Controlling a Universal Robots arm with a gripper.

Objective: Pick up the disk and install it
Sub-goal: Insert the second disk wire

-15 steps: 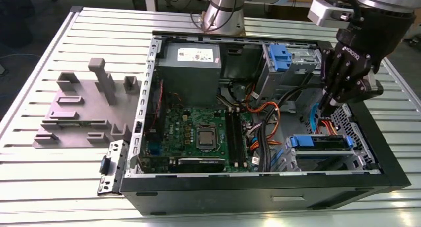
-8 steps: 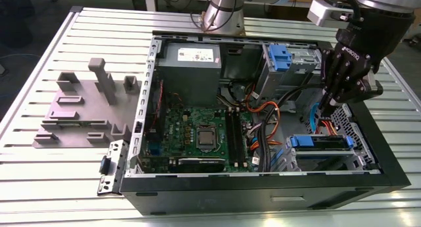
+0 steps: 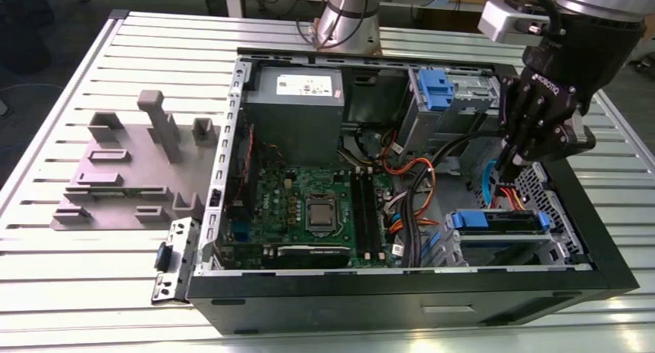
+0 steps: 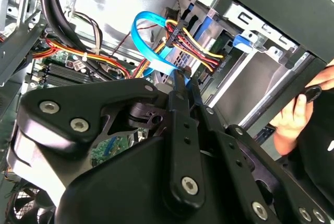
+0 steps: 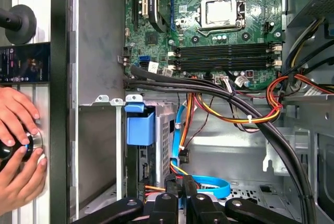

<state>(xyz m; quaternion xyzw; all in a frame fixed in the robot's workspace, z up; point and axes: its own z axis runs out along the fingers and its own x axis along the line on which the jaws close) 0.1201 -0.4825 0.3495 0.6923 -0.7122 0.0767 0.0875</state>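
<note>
On slatted metal table (image 3: 61,276): open computer case (image 3: 409,291); claw (image 3: 515,163) closed on a cable.

We can read ROBOTIQ on the gripper here. A white label (image 3: 307,83) sits on the grey box (image 3: 297,119) far from the gripper (image 3: 515,166); its print is maybe too small to read.

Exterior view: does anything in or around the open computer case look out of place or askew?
Nothing looks damaged or spilled. The open computer case lies square on the table, with the grey holder block beside it. The gripper hangs inside the case near the drive cage. In the first wrist view, a person's hands rest just outside the case.
</note>
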